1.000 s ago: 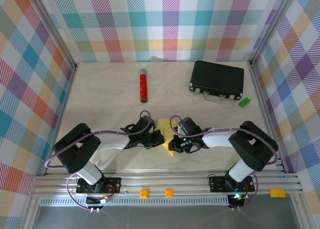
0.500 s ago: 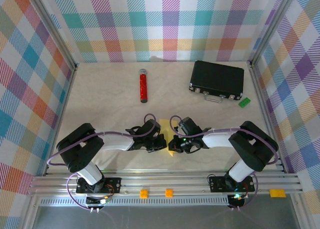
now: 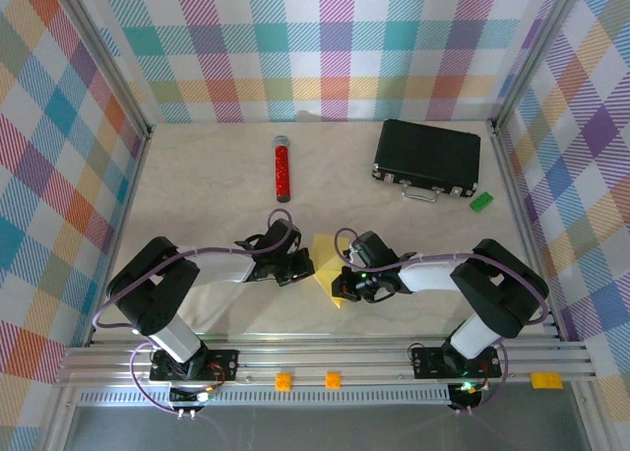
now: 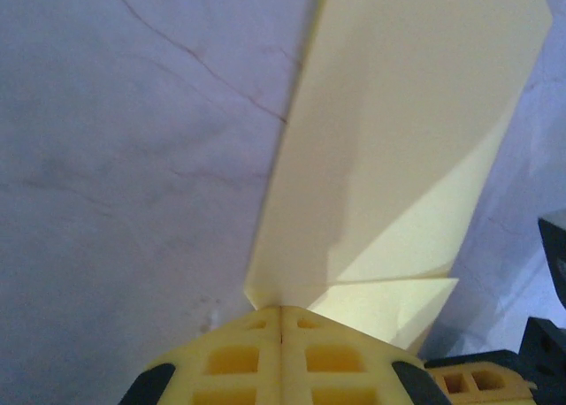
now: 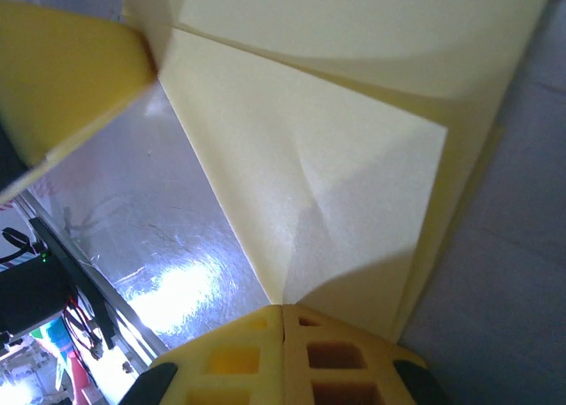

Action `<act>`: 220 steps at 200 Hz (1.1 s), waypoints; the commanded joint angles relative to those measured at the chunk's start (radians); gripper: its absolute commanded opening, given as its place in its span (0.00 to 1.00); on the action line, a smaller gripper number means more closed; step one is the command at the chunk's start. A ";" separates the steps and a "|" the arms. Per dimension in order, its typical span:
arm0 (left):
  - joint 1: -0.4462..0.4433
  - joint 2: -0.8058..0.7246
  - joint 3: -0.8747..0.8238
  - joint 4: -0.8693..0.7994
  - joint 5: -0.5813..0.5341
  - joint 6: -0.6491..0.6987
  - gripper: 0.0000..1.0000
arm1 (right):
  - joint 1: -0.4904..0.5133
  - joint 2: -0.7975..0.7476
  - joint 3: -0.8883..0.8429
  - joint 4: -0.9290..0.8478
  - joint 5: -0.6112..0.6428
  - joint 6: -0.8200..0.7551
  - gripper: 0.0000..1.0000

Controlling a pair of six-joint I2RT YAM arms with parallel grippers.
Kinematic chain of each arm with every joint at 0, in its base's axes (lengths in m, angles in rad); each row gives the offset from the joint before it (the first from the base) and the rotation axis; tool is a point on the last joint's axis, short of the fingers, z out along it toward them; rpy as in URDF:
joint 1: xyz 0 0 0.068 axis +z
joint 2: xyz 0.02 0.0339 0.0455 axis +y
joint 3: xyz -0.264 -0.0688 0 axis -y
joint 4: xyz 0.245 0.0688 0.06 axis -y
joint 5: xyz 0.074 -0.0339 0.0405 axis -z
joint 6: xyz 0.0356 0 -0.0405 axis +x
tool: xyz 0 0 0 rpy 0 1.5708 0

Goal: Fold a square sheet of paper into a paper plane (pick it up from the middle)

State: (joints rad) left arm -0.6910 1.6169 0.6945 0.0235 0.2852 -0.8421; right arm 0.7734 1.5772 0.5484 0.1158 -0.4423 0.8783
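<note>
Left hand [image 3: 303,268], closed, has backed off leftward, baring more of the folded square sheet of paper [image 3: 325,257]. Right hand [image 3: 345,282], closed, presses it (still creasing, plane far off).

Both arms reach inward from their bases and meet low at the folded yellow paper [image 3: 325,254], with elbows bent outward and forearms lying close to level. The left arm [image 3: 212,271] comes in from the paper's left side, and the left gripper [image 3: 303,267] points at the paper's left edge. The right arm [image 3: 443,272] comes in from the paper's right side, with the right gripper [image 3: 342,280] at the paper's lower right edge. In the wrist views each gripper's yellow fingers [image 4: 239,361] are pressed together with no gap, their tips right against the paper. Whether either pair actually pinches the paper cannot be told.
</note>
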 commanded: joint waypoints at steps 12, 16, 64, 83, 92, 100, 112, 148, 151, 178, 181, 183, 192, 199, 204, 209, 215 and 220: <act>0.061 0.018 0.023 -0.092 -0.060 0.054 0.00 | 0.007 0.018 -0.052 -0.142 0.053 -0.015 0.01; 0.064 0.018 0.025 -0.094 -0.058 0.056 0.00 | 0.007 0.020 -0.053 -0.141 0.051 -0.015 0.01; 0.089 -0.038 0.036 -0.125 -0.043 0.082 0.00 | 0.007 0.017 -0.041 -0.156 0.048 -0.032 0.01; 0.087 -0.113 0.021 -0.093 -0.027 0.075 0.00 | 0.006 0.014 -0.032 -0.173 0.051 -0.041 0.01; 0.083 -0.140 0.007 -0.059 -0.007 0.070 0.01 | 0.006 0.015 -0.028 -0.179 0.053 -0.043 0.01; 0.073 -0.155 -0.008 -0.016 0.017 0.065 0.01 | 0.007 0.015 -0.024 -0.185 0.053 -0.044 0.01; 0.048 -0.156 -0.027 0.050 0.055 0.062 0.01 | 0.007 0.014 -0.018 -0.192 0.054 -0.049 0.01; -0.023 -0.064 -0.041 0.132 0.115 0.053 0.00 | 0.006 0.012 -0.014 -0.200 0.060 -0.047 0.01; -0.024 -0.054 -0.043 0.139 0.117 0.050 0.00 | 0.006 0.011 -0.014 -0.200 0.060 -0.047 0.01; -0.027 0.036 -0.050 0.191 0.121 0.036 0.00 | 0.006 0.014 -0.014 -0.201 0.059 -0.045 0.01; -0.027 0.042 -0.049 0.193 0.117 0.037 0.00 | 0.006 0.015 -0.014 -0.200 0.059 -0.047 0.01; -0.027 0.047 -0.049 0.195 0.115 0.034 0.00 | 0.007 0.015 -0.013 -0.201 0.059 -0.047 0.01; -0.026 0.063 -0.050 0.202 0.088 0.023 0.00 | 0.007 0.015 -0.014 -0.204 0.060 -0.047 0.01; -0.020 0.070 -0.045 0.186 0.062 0.011 0.00 | 0.006 0.014 -0.015 -0.203 0.060 -0.047 0.01; -0.017 0.073 -0.037 0.159 0.044 0.004 0.00 | 0.007 0.015 -0.016 -0.204 0.060 -0.048 0.01; -0.015 0.074 -0.027 0.128 0.020 0.002 0.00 | 0.007 0.014 -0.016 -0.204 0.060 -0.048 0.01; -0.012 0.071 -0.017 0.091 -0.006 0.001 0.00 | 0.007 0.014 -0.017 -0.206 0.060 -0.048 0.01; -0.010 0.070 -0.008 0.064 -0.024 0.004 0.00 | 0.007 0.012 -0.018 -0.206 0.060 -0.046 0.01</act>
State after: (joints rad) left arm -0.7151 1.6657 0.6624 0.1886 0.3763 -0.8200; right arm 0.7734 1.5715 0.5632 0.0620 -0.4423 0.8486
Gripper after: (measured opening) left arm 0.050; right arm 0.057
